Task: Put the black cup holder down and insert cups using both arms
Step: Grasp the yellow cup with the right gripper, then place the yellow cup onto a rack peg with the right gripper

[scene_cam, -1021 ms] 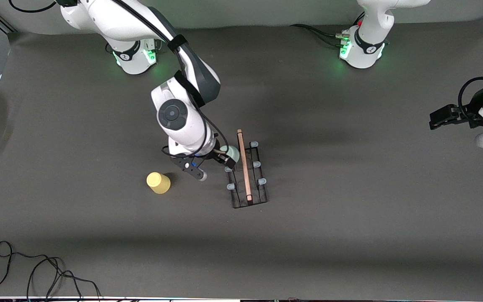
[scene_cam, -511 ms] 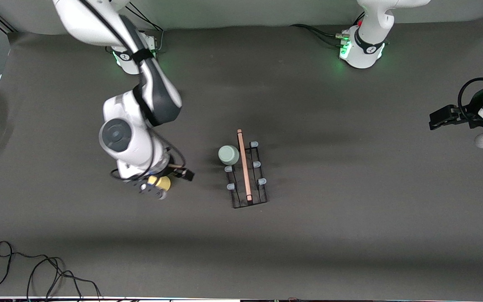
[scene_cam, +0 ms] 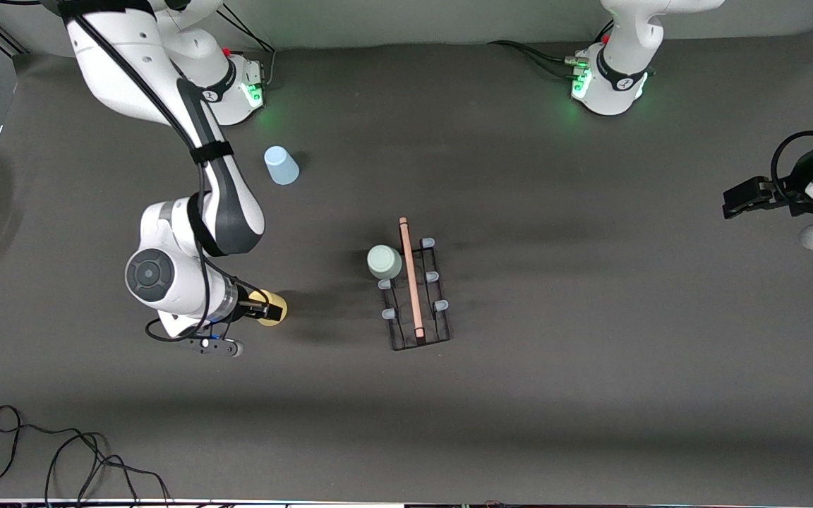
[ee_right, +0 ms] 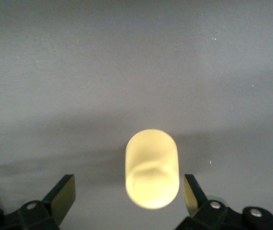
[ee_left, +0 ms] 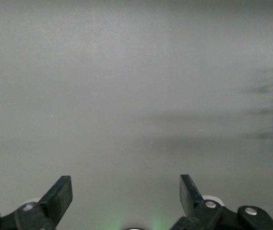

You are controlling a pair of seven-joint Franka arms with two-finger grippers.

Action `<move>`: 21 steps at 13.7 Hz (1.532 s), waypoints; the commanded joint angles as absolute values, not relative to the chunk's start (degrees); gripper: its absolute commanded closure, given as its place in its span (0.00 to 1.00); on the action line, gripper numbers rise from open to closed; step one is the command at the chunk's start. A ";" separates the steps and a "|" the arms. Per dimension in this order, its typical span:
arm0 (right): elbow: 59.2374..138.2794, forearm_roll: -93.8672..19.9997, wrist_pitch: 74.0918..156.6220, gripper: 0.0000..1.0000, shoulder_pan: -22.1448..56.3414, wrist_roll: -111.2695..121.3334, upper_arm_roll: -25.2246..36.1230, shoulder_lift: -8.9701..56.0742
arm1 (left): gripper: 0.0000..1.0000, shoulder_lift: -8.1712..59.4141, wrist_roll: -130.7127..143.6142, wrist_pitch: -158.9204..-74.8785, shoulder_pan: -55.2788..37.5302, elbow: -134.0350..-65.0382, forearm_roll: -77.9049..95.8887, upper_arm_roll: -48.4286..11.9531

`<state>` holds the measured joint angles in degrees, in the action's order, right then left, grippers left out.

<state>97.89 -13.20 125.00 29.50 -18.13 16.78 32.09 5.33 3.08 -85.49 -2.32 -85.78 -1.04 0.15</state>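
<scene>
We judge the task to be partly done. The black cup holder already stands upright near the middle of the table, its wooden rod handle running along the top, and the grey-green cup sits upside down on the prong at the holder's corner nearest the robots' bases, on the side toward the right arm's end of the table. The other blue-capped prongs that we can see are bare, so one cup is in and two are left. The light blue cup stands upside down on the table near the right arm's base, well apart from the holder. The yellow cup stands upside down on the table toward the right arm's end, beside the holder but apart from it. We see the right claw moving above this cup with its fingers spread and the cup not yet between them. The left claw waits near the table's edge at the left arm's end, its fingers spread and empty. What we think remains is gripping the yellow cup, seating it on a free prong, then doing the same with the light blue one.
</scene>
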 commanded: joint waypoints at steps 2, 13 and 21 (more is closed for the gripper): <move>104.05 -14.06 133.40 0.01 29.79 -14.69 16.52 32.78 | 0.00 4.83 2.29 -85.87 -2.20 -86.22 -1.76 0.17; 104.94 -21.88 131.06 1.00 30.41 -10.55 16.43 31.13 | 0.00 4.92 2.29 -86.04 -2.20 -86.31 -1.76 0.09; 89.85 -22.32 117.33 1.00 30.85 -21.85 17.14 26.71 | 0.00 4.92 2.29 -86.48 -2.20 -86.75 -1.76 0.09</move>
